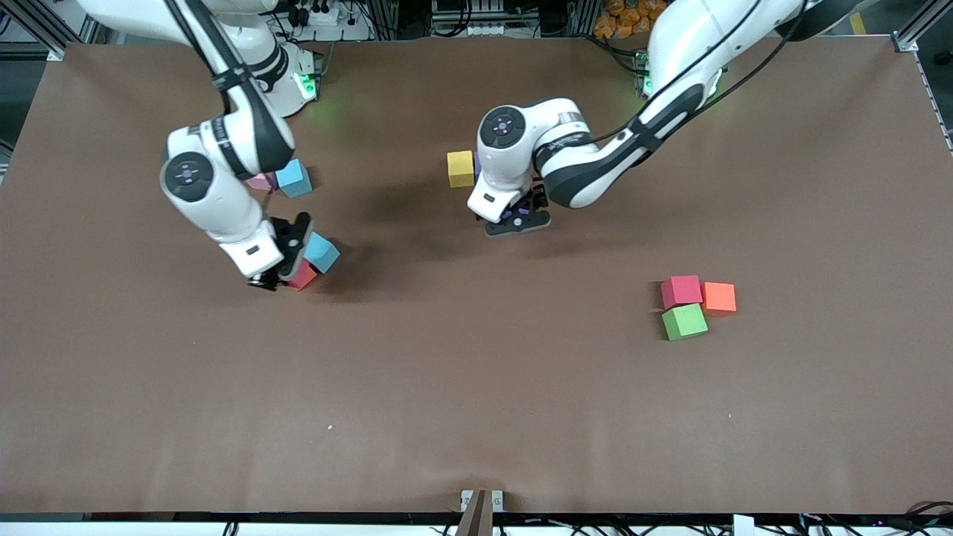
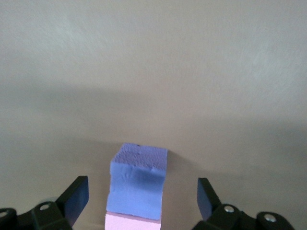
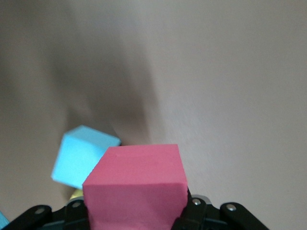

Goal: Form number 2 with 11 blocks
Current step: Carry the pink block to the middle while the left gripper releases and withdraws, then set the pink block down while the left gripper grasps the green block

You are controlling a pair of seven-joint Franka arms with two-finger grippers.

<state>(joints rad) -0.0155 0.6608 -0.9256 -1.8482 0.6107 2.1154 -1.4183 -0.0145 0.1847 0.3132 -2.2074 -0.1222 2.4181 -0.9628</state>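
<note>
Hung low over mid-surface, left gripper [image 2: 141, 203] jaws spread astride purple block [image 2: 137, 181] at twelve o'clock; right gripper [image 3: 136, 213] jaws pinched red block [image 3: 136, 184] over its own end.

Left gripper [image 1: 519, 217] spread wide — right gripper [image 1: 287, 277] clamped.

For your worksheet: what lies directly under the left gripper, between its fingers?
Between the open left gripper fingers sits a purple cube, with a pale pink cube touching its edge. The rest of the pink cube is out of view.
</note>
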